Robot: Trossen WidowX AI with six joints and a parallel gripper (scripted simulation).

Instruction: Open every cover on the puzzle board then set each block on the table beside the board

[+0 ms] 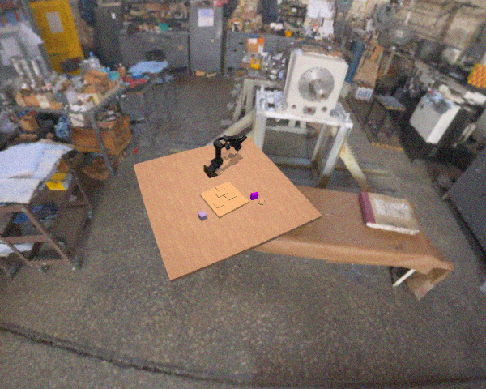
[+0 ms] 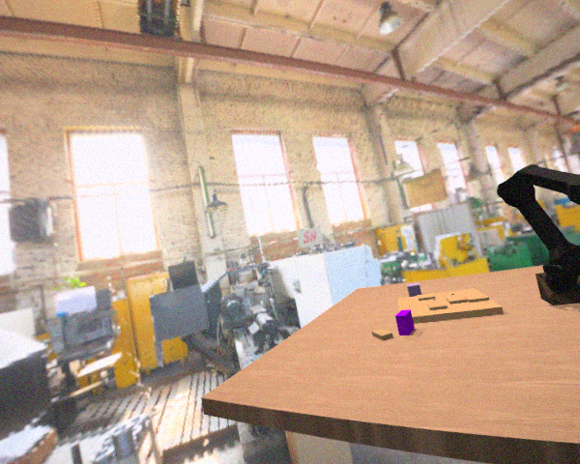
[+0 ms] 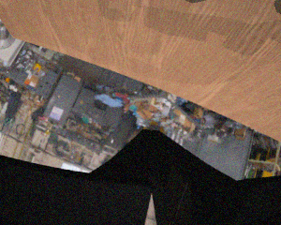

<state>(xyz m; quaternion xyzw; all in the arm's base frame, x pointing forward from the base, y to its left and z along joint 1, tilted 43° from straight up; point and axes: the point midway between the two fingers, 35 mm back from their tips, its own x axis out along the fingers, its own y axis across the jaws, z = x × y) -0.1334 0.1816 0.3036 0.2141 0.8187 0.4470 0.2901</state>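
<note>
The tan puzzle board lies on the table. Several thin covers of the same tan colour show on it as dark edge lines; how far each stands open and what the wells hold cannot be told. A bright purple block stands on the table off one side of the board. A lavender block rests on the table off another side. My gripper is shut and empty, its dark fingers together in the wrist view. It is raised on the far side of the arm's base, away from the board and blocks.
A small flat tan piece lies on the table beside the purple block. The arm's base stands close behind the board. The table's edge crosses the wrist view below the arm's shadow.
</note>
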